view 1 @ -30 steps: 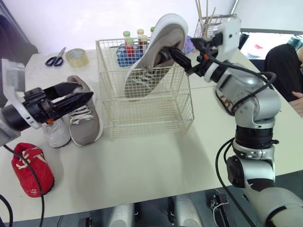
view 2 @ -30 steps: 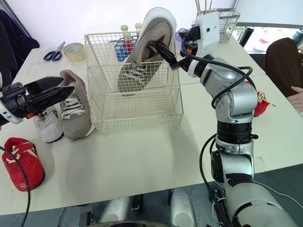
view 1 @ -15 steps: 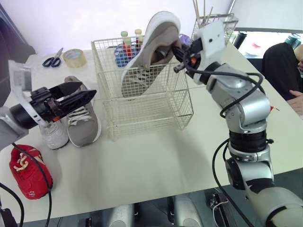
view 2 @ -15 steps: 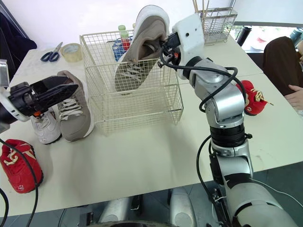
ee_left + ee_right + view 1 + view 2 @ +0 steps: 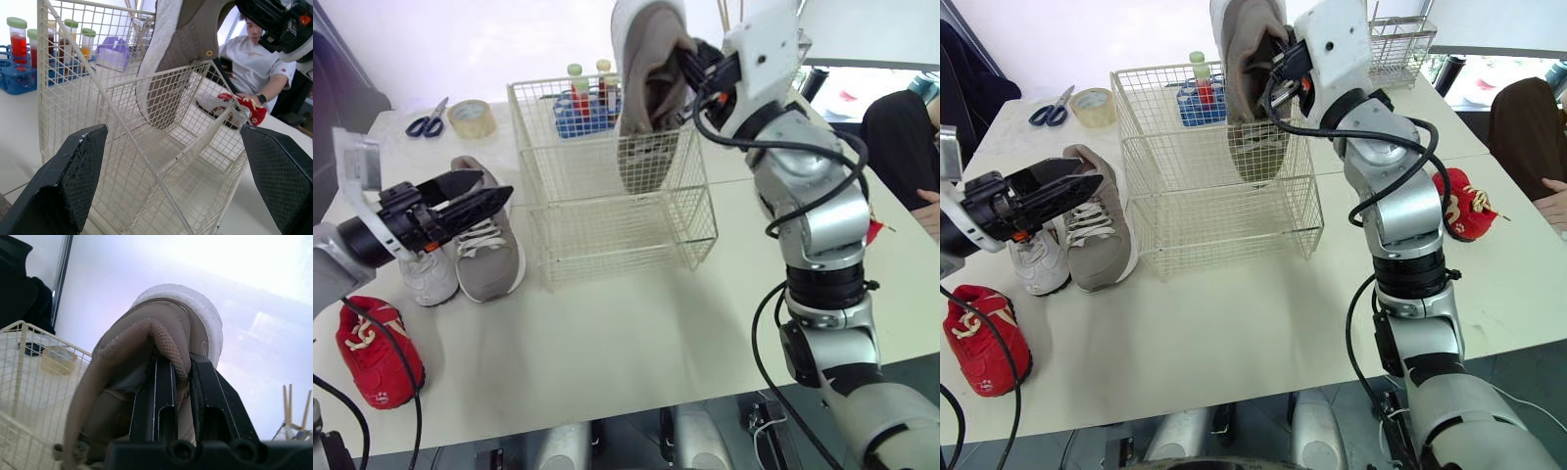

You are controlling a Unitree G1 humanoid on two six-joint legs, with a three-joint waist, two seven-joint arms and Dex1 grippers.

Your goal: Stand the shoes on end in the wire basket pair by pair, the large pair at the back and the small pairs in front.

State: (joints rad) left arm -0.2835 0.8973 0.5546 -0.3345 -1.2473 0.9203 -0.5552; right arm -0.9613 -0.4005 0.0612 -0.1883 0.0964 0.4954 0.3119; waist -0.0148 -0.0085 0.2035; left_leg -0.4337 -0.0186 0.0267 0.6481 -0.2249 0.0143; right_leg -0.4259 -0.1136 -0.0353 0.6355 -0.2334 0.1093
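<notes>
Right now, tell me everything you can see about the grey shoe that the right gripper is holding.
The grey shoe is a large sneaker with a beige-grey, fabric-looking upper, a mesh-lined collar and a thick white sole. It hangs nearly upright, heel up and toe down, its lower half inside the wire basket, right of the middle. The right gripper pinches the heel collar between its fingers. The toe seems to hang clear of the basket floor, though I cannot be sure.

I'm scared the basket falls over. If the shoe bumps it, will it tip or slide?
Probably slide: the basket is thin open wire, so likely light, on a smooth table. Tipping seems less likely; its base looks wide. The shoe in the right gripper looks soft, so a bump should be gentle.
</notes>
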